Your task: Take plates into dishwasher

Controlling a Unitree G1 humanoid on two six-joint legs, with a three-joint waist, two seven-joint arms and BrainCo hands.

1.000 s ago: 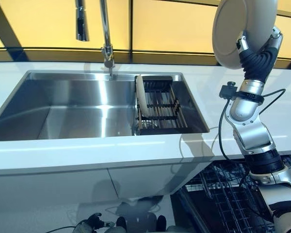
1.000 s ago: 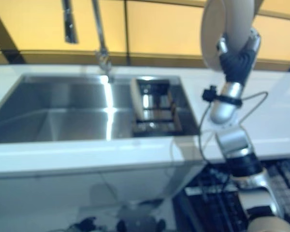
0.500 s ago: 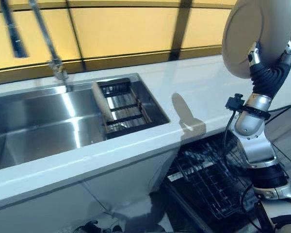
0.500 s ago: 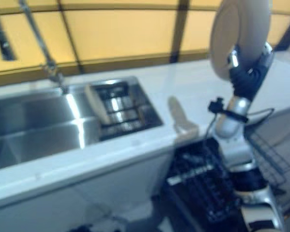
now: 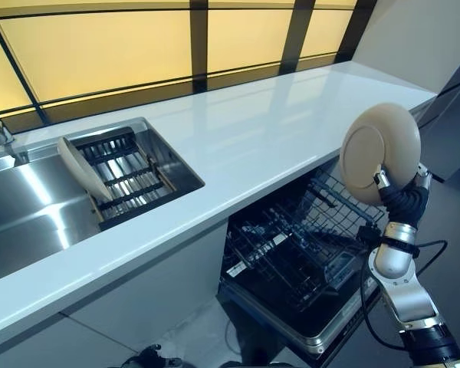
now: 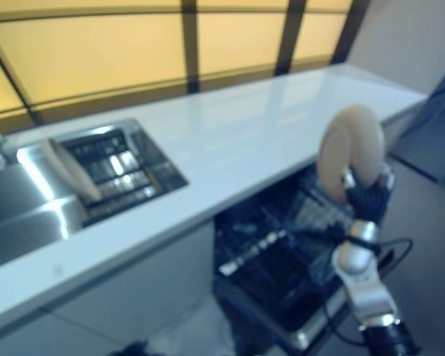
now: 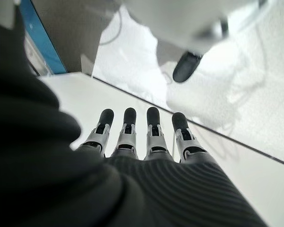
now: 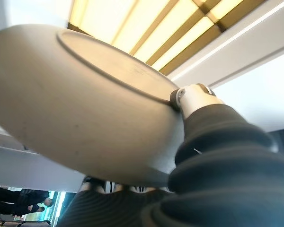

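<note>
Right hand (image 5: 402, 201) raised upright, fingers clamped on a beige plate (image 5: 379, 152); thumb (image 8: 195, 97) presses the plate's underside at the foot ring, the other fingers hidden behind the plate. Plate held on edge, roughly vertical, underside facing the camera, above the fingers and in the air over the open dishwasher (image 5: 307, 261). Dishwasher rack (image 5: 291, 257) pulled out, dark wire, below and to the left of the fingers; plate not touching it. White table (image 5: 238, 146) runs well to the left of the fingers, its front edge near the plate but apart. Sink (image 5: 38, 207) far left, with a black wire drying rack (image 5: 130, 176) inside it and a second beige plate (image 5: 83, 170) leaning tilted at the rack's left end. Left hand (image 7: 142, 137) shows at the bottom edge of the eye views and in its own wrist view, fingers straight and released, holding nothing, over a pale surface.
</note>
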